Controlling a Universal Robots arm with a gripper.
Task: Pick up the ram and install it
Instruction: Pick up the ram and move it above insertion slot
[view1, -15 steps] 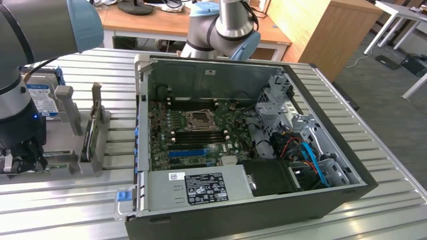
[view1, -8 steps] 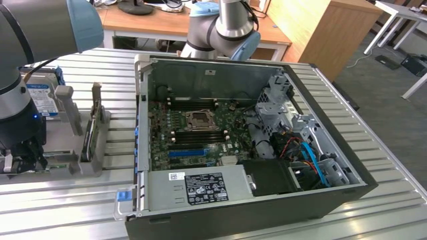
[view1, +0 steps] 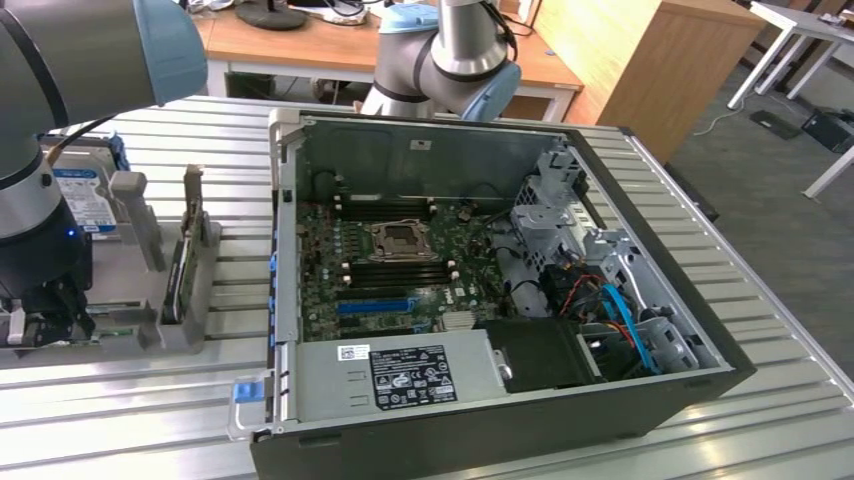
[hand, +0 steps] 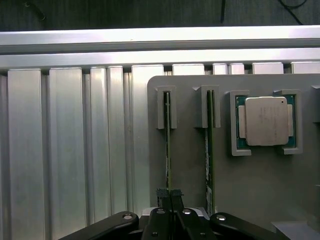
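Note:
The ram (hand: 167, 145) is a thin green stick seen edge-on, standing in a slot of the grey holder (hand: 189, 165). My gripper (hand: 169, 194) is shut on the stick's near end, one black finger on each side of it. A second green stick (hand: 209, 145) stands in the slot beside it, untouched. In the exterior view my gripper (view1: 47, 318) is low over the holder (view1: 134, 300) at the exterior view's left, beside the open computer case (view1: 641, 400). The motherboard (view1: 387, 250) lies exposed inside the case.
A silver processor chip (hand: 263, 121) sits in a pocket of the holder past the second stick. A hard drive with a blue-and-white label (view1: 78, 195) stands behind my arm. Another robot arm (view1: 447, 50) is behind the case. The table is ribbed aluminium (hand: 65, 150).

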